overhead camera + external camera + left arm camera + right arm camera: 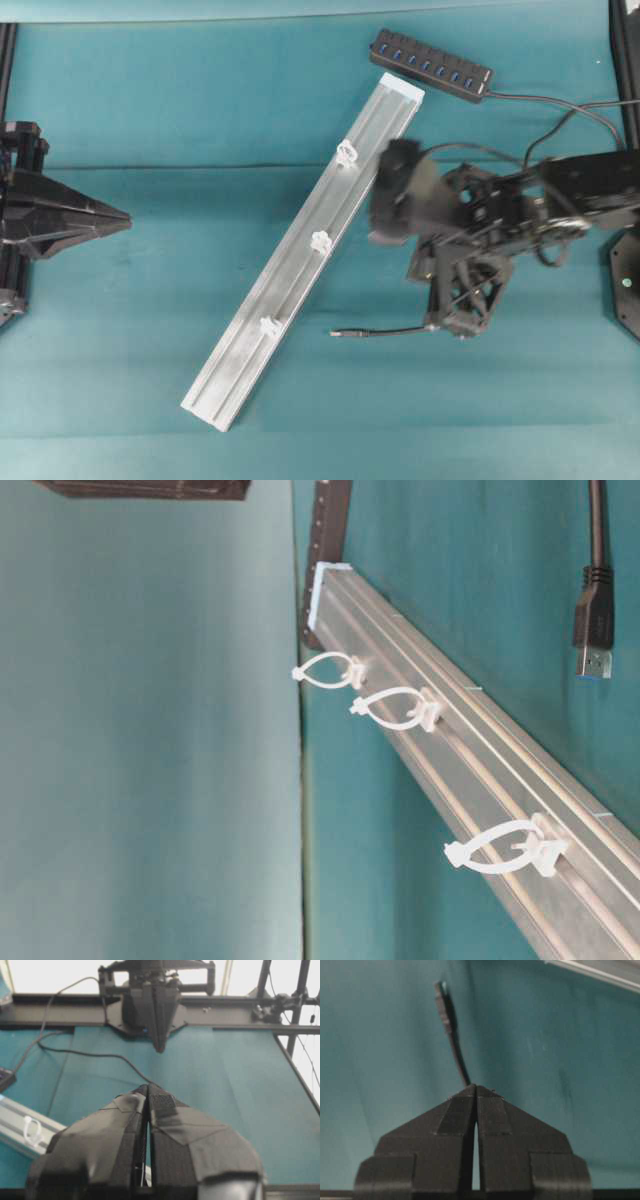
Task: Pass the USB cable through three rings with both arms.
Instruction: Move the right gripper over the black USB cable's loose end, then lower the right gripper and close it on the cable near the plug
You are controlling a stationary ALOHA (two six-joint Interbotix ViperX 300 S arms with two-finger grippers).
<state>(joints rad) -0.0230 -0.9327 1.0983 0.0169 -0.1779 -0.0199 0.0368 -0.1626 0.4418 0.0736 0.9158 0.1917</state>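
A long silver aluminium rail (305,255) lies diagonally across the teal table (150,90), carrying three whitish plastic ring clips (321,241). A black multi-port USB hub (431,64) sits at its far end. Right of the rail, the black right gripper (432,326) points down at the thin black cable (385,332); the left gripper (125,217) waits well left.

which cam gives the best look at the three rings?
Table-level: all three rings show up large, in side profile, along the rail. Overhead shows them tiny. Left wrist catches one ring; right wrist none.
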